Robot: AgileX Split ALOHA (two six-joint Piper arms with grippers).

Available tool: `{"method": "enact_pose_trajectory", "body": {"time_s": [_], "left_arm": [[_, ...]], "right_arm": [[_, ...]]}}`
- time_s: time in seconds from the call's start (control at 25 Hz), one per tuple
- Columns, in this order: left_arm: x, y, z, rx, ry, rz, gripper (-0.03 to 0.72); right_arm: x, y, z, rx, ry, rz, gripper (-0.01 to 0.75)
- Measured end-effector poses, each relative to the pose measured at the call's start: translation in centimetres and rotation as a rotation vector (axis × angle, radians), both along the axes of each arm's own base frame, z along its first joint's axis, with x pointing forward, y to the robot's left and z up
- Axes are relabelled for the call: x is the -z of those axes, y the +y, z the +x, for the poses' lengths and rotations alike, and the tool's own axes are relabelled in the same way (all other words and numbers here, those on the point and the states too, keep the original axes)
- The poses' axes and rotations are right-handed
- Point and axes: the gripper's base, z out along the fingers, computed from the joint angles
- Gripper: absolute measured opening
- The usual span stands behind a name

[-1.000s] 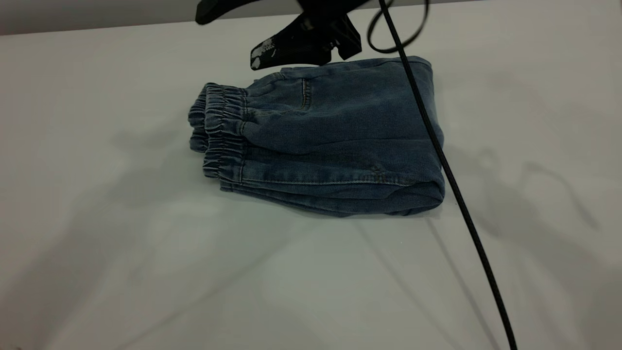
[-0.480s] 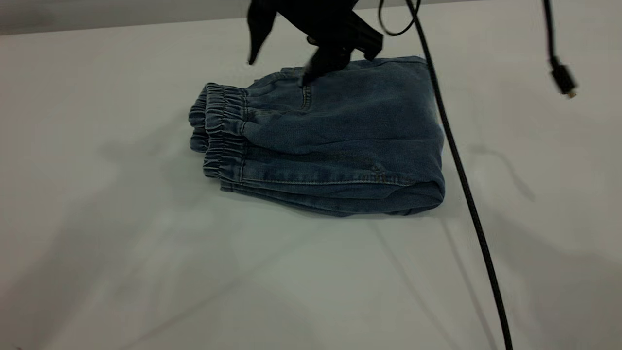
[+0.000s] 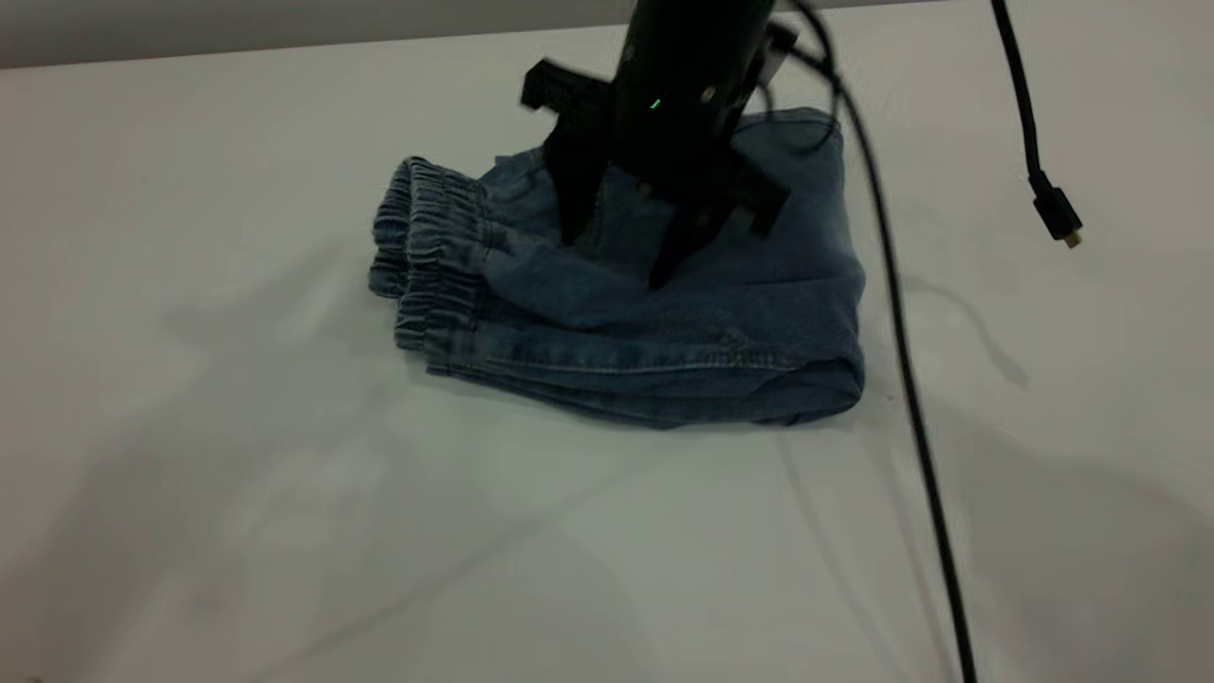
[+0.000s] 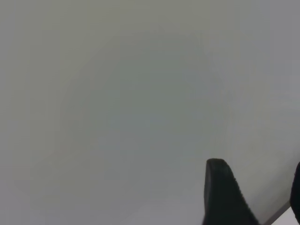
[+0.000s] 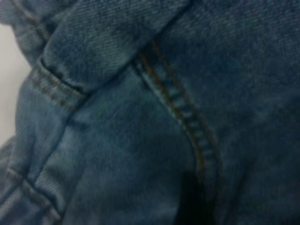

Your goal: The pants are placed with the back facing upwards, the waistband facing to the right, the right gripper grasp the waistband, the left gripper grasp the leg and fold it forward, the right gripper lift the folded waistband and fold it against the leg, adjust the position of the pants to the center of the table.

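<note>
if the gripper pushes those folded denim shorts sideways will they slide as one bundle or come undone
Probably mostly as one bundle: the shorts lie in a thick folded stack on the smooth table. The top layer already bulges under the open right gripper, so it may wrinkle or shift first. The elastic waistband looks loose and could splay.

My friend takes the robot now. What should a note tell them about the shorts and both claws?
Right gripper: black claw, jaws open, tips pressing down on top of the folded blue denim pants.
Left gripper: over bare white table, away from the shorts, jaws apart.
Pants: folded into a compact stack, gathered elastic waistband at the exterior view's left.
Done: both folds.
Left: probably nudging the stack to the table centre, then lifting clear.
</note>
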Motion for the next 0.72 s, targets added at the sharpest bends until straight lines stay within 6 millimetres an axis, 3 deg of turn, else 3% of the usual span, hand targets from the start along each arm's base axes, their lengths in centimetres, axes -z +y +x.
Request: {"method": "enact_pose_trajectory", "body": {"time_s": [0.36, 0.72], "left_arm": [[0.0, 0.0, 0.0, 0.000, 0.001, -0.001, 0.335], [-0.2, 0.1, -0.3, 0.000, -0.008, -0.003, 0.335]], "right_arm": [[0.3, 2.8, -2.6, -0.270, -0.031, -0.030, 0.432], [0.7, 1.4, -3.6, -0.576, 0.009, -0.197, 0.432]]}}
